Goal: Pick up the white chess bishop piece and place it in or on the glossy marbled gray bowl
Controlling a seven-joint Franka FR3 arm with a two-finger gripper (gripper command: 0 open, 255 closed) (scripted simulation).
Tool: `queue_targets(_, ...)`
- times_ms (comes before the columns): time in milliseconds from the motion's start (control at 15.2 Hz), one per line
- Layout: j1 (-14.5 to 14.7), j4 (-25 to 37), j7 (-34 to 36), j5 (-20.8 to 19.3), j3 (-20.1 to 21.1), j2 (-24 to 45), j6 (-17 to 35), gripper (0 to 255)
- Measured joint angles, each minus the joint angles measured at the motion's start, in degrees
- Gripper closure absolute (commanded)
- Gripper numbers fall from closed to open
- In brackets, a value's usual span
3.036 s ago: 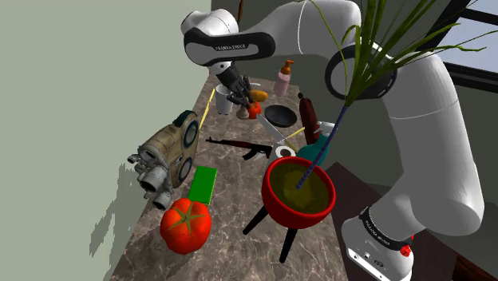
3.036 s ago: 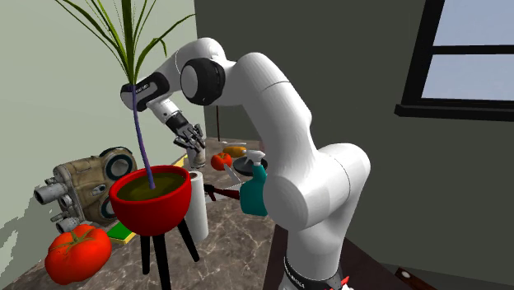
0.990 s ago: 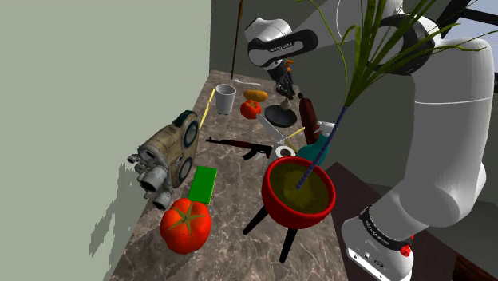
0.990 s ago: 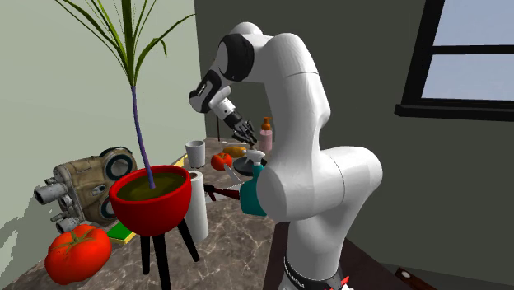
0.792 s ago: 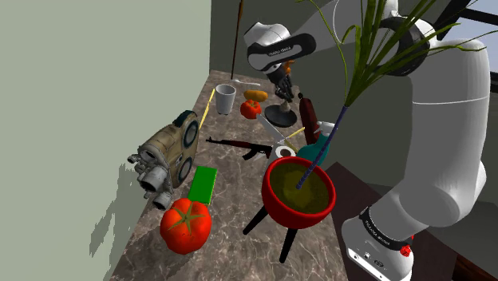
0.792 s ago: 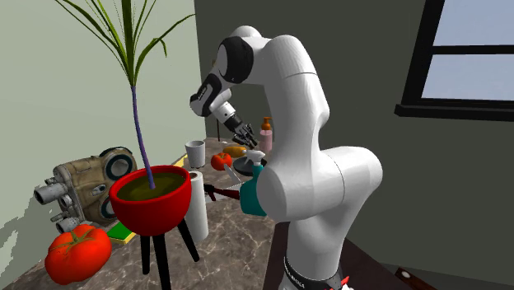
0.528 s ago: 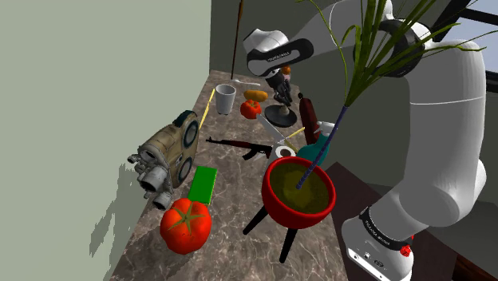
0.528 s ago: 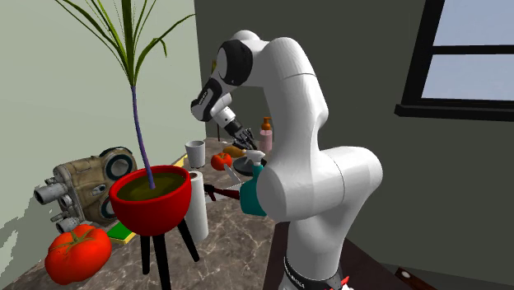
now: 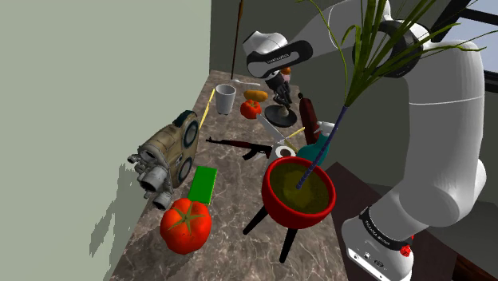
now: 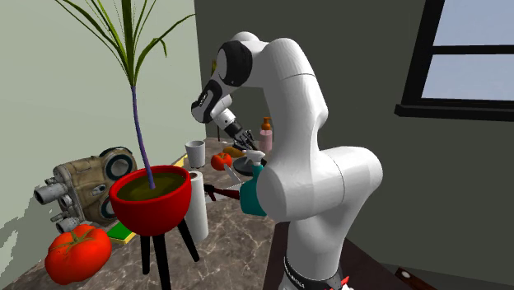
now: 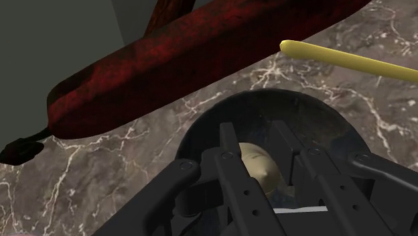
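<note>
With the pale, rounded bishop (image 11: 258,164) between its open black fingers, the claw (image 11: 258,144) hangs over the dark, glossy round bowl (image 11: 321,117). Brown, white-veined marbled surface (image 11: 100,181) surrounds the rim. A mottled dark red bottle (image 11: 187,60) crowds one side, and a smooth yellow rod (image 11: 348,59) is near the other.

You will find the gripper (image 9: 282,103) over the bowl (image 9: 287,120) at the far end of the counter (image 9: 231,199), with the bishop (image 11: 258,164) resting between its open fingers in the bowl's hollow. In the shoulder view the cup (image 9: 226,99) stands left of the bowl, the bottle (image 9: 307,110) just right of it, and the toy rifle (image 9: 239,147) nearer the stand. The camera (image 9: 167,152), book (image 9: 203,184) and large tomato (image 9: 186,225) run along the left edge, with the planter (image 9: 298,191) to their right.
</note>
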Motion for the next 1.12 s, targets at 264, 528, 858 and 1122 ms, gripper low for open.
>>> queue_targets(264, 0.0, 0.01, 0.0, 0.0, 0.0, 0.0, 0.0, 0)
queue_targets(528, 0.69, 2.46, -0.37, 0.31, 0.19, 0.45, -2.09, 0)
queue_targets(858, 2.2, 9.33, -1.57, 0.83, 0.46, 2.39, -7.07, 0)
queue_targets(1122, 2.26, 9.56, -1.61, 0.85, 0.46, 2.46, -7.27, 0)
